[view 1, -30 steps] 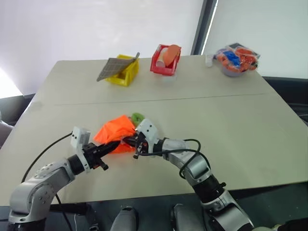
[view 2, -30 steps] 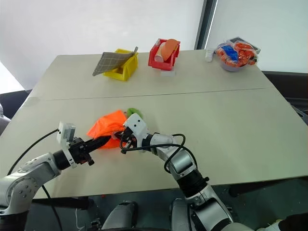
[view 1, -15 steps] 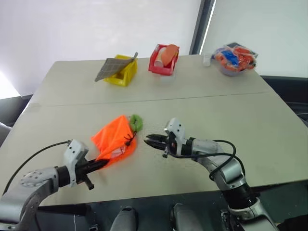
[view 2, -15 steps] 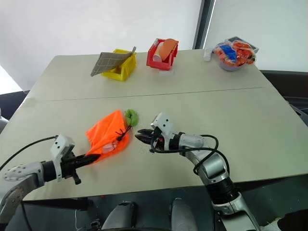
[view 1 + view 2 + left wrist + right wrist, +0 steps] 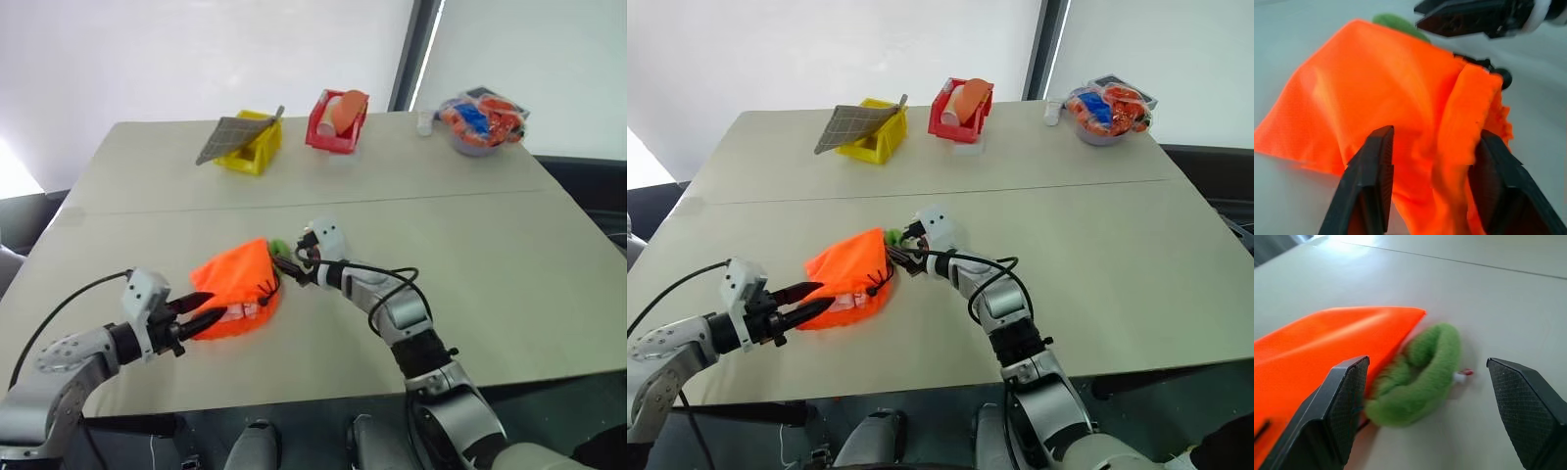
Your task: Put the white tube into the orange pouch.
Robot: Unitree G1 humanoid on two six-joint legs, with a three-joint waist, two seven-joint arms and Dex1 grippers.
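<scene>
beside orange pouch [image 5: 846,279], both tools newly open

Pale beige surface [image 5: 470,245], a seam line running across its width. Near front edge: orange pouch [image 5: 235,289] lying crumpled, a fuzzy green tag [image 5: 281,247] just beside its far side. Along the far edge: yellow bin [image 5: 251,147], red bin [image 5: 336,125], small whitish container [image 5: 424,121], bowl [image 5: 477,132] of colourful items.
</scene>
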